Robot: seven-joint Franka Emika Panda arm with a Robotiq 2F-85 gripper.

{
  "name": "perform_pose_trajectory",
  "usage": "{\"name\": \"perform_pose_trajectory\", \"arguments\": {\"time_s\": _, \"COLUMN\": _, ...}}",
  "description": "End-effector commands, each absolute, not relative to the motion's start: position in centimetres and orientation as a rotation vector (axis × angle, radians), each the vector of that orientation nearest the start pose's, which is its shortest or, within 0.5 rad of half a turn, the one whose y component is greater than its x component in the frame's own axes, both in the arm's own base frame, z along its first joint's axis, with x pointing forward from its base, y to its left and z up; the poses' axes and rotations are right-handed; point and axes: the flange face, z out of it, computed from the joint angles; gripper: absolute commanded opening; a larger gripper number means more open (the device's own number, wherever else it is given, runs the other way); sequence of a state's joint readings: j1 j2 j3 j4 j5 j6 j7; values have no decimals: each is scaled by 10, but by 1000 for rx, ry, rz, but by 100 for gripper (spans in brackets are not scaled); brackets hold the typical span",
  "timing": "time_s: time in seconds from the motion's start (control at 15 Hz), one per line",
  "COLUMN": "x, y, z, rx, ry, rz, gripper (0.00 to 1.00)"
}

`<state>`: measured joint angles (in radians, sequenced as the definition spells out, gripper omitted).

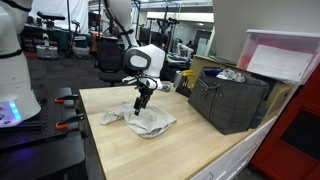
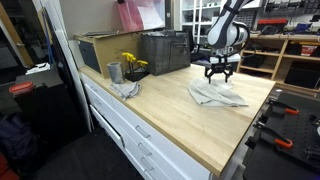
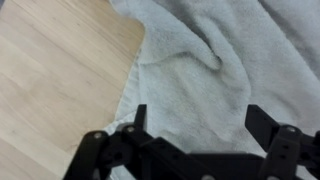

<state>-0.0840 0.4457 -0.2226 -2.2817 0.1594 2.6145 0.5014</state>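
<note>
Hand (image 1: 141,107) hanging released, jaws standing wide, close over crumpled grey towel (image 1: 152,121) lying on wooden bench (image 1: 175,152); dark crate (image 1: 228,100) sitting nearby.

Robotics lab: workbench (image 2: 190,125), clamps (image 2: 285,112), background robots (image 1: 12,60).

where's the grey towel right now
In an exterior view the grey towel lies crumpled on the wooden table, directly under the open claw, with the dark crate nearby.
</note>
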Motion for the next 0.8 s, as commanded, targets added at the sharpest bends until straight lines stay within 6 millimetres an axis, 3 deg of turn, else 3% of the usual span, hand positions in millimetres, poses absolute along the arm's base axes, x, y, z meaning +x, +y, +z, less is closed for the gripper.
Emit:
{"name": "perform_pose_trajectory", "arguments": {"time_s": 0.0, "x": 508, "y": -186, "z": 133, "rx": -2737, "ry": 1556, "rz": 169, "gripper": 75}}
{"name": "perform_pose_trajectory", "arguments": {"time_s": 0.13, "x": 511, "y": -195, "z": 126, "rx": -2715, "ry": 1593, "rz": 159, "gripper": 68}}
{"name": "perform_pose_trajectory", "arguments": {"time_s": 0.33, "x": 515, "y": -209, "z": 118, "rx": -2701, "ry": 1635, "rz": 134, "gripper": 42}}
{"name": "perform_pose_trajectory", "arguments": {"time_s": 0.73, "x": 520, "y": -224, "z": 111, "rx": -2748, "ry": 1641, "rz": 82, "gripper": 1}}
